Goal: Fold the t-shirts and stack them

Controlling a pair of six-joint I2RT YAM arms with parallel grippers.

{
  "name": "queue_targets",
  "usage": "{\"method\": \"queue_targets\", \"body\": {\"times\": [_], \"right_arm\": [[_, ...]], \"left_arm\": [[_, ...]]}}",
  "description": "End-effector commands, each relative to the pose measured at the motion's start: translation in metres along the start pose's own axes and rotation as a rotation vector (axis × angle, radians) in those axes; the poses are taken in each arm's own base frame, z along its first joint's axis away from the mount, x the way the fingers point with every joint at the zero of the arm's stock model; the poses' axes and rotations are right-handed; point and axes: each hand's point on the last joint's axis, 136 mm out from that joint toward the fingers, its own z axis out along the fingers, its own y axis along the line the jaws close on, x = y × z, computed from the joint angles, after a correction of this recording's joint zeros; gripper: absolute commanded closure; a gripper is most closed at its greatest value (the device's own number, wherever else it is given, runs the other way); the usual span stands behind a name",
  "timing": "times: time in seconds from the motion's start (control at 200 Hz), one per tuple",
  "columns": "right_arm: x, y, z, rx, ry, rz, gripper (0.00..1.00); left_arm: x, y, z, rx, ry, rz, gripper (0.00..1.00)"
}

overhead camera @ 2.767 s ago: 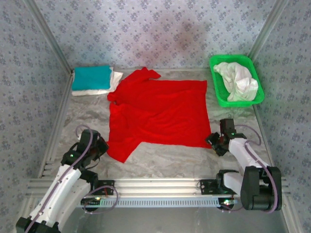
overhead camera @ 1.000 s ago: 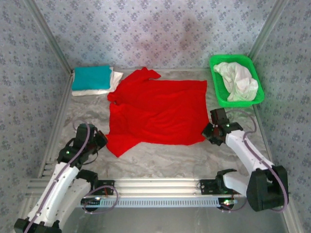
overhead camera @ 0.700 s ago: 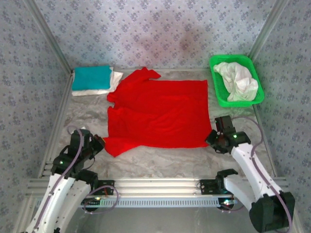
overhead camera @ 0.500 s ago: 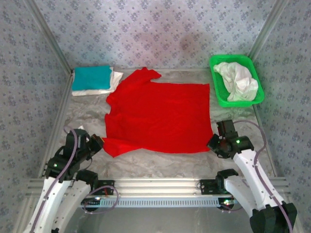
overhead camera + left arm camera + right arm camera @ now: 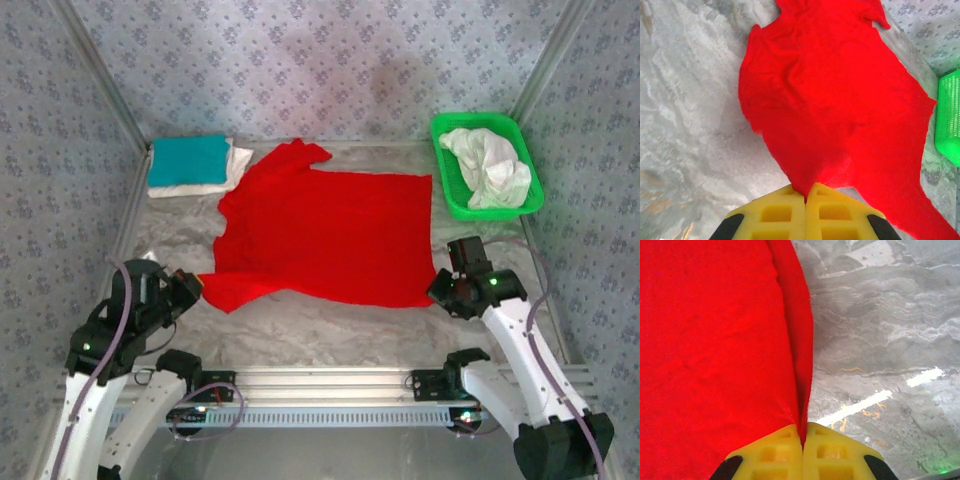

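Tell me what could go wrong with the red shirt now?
Both the left gripper and right gripper pinch just the very edge of the red t-shirt, so a corner might slip free. Its far sleeve lies crumpled, so the fold could come out crooked.

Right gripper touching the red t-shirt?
Touching. Right wrist view: the edge of the red t-shirt runs into the right gripper, jaws shut on the cloth, no gap.

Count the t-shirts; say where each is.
4: red shirt spread mid-table; teal shirt folded far left atop a white shirt; crumpled white shirt in the basket. Others may be hidden.
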Motion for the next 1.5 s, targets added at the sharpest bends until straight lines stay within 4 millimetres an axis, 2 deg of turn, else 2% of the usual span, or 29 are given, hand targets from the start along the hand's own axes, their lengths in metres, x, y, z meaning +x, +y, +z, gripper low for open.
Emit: {"method": "queue_targets", "body": {"times": [0.0,0.18,0.335,0.61,0.695,0.884,0.994,1.179,1.494], "right_arm": [[0.002,-0.015,-0.009,0.054,-0.018,0.049,1.0],[0.004,-0.012,-0.01,0.038,-0.013,0.048,1.0],[0.001,-0.006,0.001,0.05,0.026,0.015,1.0],[-0.024,0.012,0.021,0.036,0.051,-0.03,1.0],[-0.033,0.012,0.025,0.046,0.044,-0.035,1.0],[-0.049,0.016,0.04,0.049,0.07,-0.019,1.0],[-0.056,0.022,0.05,0.049,0.088,-0.072,1.0],[-0.07,0.028,0.054,0.056,0.076,-0.077,1.0],[-0.073,0.026,0.068,0.065,0.094,-0.071,1.0]], "left_arm": [[0.014,0.015,-0.014,-0.03,0.035,-0.042,1.0],[0.017,0.009,-0.012,0.013,0.048,-0.046,1.0],[0.016,0.001,0.017,0.005,0.082,-0.001,1.0],[-0.012,-0.019,0.066,-0.06,0.097,0.113,1.0],[-0.018,-0.02,0.077,-0.078,0.112,0.124,1.0],[-0.042,-0.017,0.087,-0.133,0.078,0.178,1.0],[-0.051,-0.016,0.094,-0.157,0.083,0.21,1.0],[-0.068,-0.018,0.107,-0.167,0.064,0.256,1.0],[-0.083,-0.03,0.138,-0.171,0.108,0.362,1.0]]}}
